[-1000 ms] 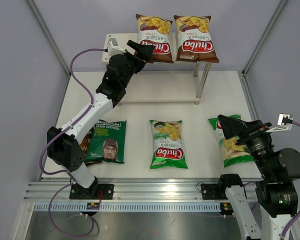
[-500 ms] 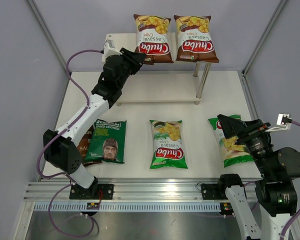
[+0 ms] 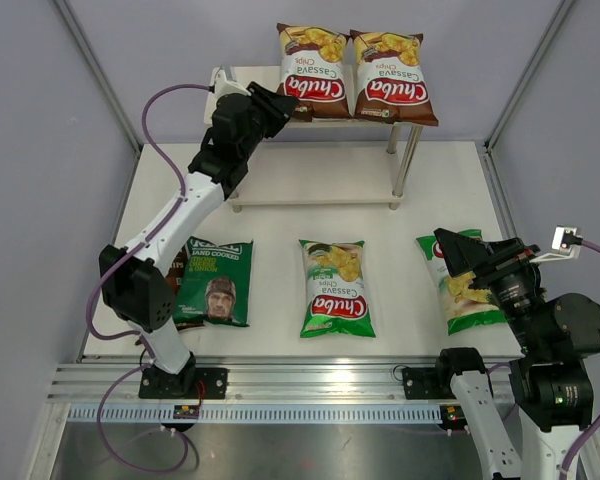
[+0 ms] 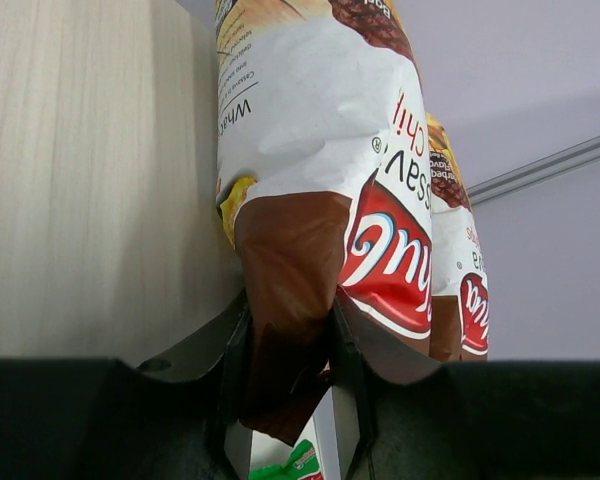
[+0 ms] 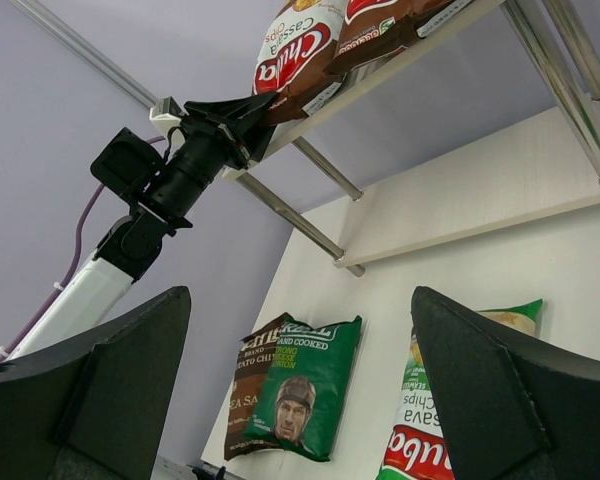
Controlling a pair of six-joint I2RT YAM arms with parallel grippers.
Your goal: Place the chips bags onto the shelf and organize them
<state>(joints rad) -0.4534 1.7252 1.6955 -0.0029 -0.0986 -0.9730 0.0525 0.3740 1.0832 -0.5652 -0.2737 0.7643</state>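
Note:
The shelf (image 3: 320,182) stands at the back of the table, and two brown-red Chuba chips bags lie side by side on its top board. My left gripper (image 3: 283,106) is shut on the near edge of the left one (image 3: 315,68). In the left wrist view that bag (image 4: 320,150) is pinched in the left gripper (image 4: 290,335), with the other bag (image 4: 452,270) just beyond it. The right brown-red bag (image 3: 390,75) lies free. On the table lie a dark green bag with a man's face (image 3: 216,282), partly covering a dark brown Kettle bag (image 3: 170,292), and two green Chuba bags (image 3: 335,288) (image 3: 472,302). My right gripper (image 3: 462,252) hangs open above the right green one.
Lilac walls with slanted metal posts (image 3: 95,70) close in both sides and the back. An aluminium rail (image 3: 300,385) runs along the near edge by the arm bases. The left arm's purple cable (image 3: 155,125) loops left of the shelf. The shelf's silver legs (image 3: 410,160) stand at both its ends.
The left gripper went from open to shut on the left brown-red bag's near edge. Bag and gripper have shifted slightly back and to the right on the top board. The right arm has not moved.

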